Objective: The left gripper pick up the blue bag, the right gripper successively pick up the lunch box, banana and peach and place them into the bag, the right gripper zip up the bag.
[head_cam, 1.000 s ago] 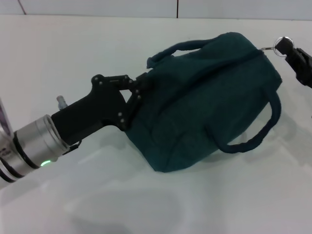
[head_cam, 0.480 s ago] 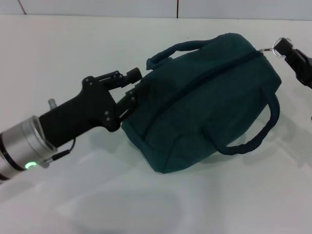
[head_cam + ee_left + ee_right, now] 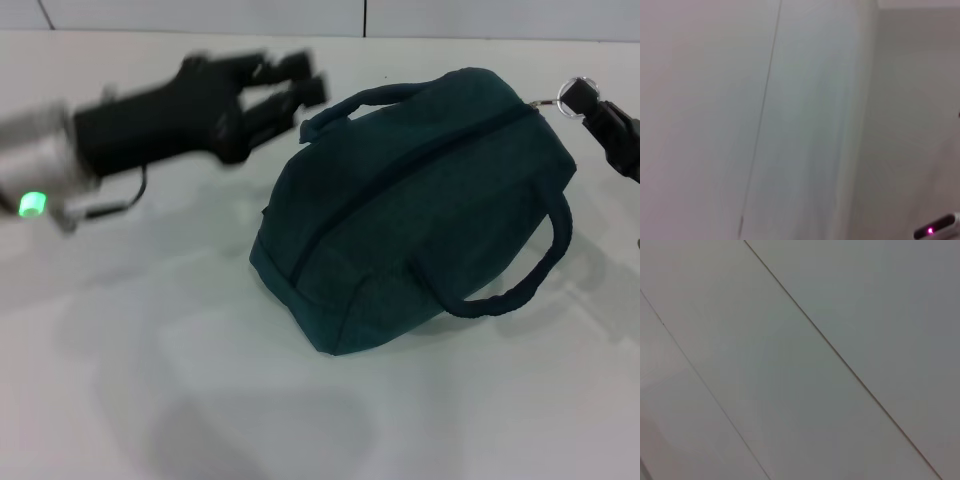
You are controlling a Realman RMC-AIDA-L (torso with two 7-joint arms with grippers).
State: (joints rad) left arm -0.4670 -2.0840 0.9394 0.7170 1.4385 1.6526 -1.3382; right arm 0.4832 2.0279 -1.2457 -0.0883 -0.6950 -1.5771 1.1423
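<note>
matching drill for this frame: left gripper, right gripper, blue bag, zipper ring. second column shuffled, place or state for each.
1. left gripper
2. right gripper
3. blue bag
4. zipper ring

a. lying zipped on the table
b. raised off the bag's left end, fingers apart
c. silver, at the bag's far right corner
d. at the frame's right edge, shut on the ring

Pairs: 1-b, 2-d, 3-a, 4-c

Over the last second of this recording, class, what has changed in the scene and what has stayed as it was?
The left gripper has let go of the end of the blue bag and pulled up and away; it now hangs clear of the bag, fingers spread. The bag's released end has settled slightly. The right gripper has stayed shut on the zipper pull at the bag's far end, and the bag remains zipped on the table.
</note>
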